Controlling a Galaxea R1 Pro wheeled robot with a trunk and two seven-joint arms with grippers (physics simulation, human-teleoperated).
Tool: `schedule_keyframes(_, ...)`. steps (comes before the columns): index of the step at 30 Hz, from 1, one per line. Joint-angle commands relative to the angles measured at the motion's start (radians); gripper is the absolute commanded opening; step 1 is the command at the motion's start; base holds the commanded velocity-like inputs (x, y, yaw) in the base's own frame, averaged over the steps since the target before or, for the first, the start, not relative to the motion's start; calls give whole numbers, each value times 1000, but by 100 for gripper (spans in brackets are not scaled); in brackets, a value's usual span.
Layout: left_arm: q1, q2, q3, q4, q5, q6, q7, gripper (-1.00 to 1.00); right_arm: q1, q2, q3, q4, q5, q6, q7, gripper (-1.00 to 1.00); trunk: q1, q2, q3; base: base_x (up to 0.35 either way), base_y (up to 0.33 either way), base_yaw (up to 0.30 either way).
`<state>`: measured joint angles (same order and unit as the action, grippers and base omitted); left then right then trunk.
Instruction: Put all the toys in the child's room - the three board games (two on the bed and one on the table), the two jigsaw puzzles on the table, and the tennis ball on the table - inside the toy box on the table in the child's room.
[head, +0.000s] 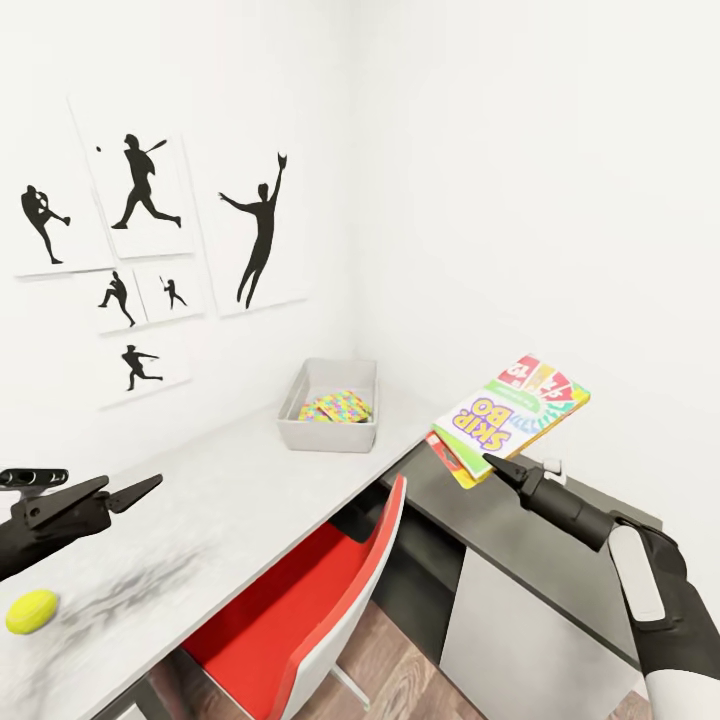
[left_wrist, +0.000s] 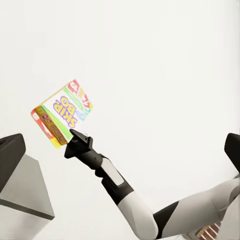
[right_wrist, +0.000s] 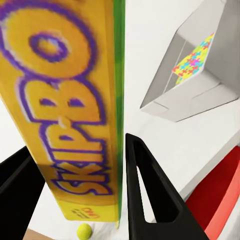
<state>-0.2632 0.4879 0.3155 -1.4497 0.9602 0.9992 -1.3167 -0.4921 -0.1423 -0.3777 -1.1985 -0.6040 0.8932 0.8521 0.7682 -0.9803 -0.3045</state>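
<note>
The SKIP-BO board game is in the air at about 3 o'clock of the head view, above the lower dark grey wing of the table. The right gripper grasps it at its near edge; in the right wrist view the box sits between the two black fingers. The toy box stands at 12 o'clock on the light table top, in the corner near the wall, with a jigsaw puzzle inside it. The tennis ball lies on the table at 8 o'clock. Just above it the left gripper hovers, released and holding nothing. A red chair stands under the table.
</note>
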Motion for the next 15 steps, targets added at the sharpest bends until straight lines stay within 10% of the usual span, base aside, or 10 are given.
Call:
schedule_keyframes(1, -1, 0, 0, 0, 3, 9, 1, 100, -1, 0, -1, 1, 0, 5, 4, -100, 0, -1, -1, 6, -3, 0)
schedule_keyframes(15, -1, 1, 2, 0, 3, 12, 3, 100, -1, 0, -1, 2, 2, 5, 4, -100, -34, 62, 27, 1, 0, 0)
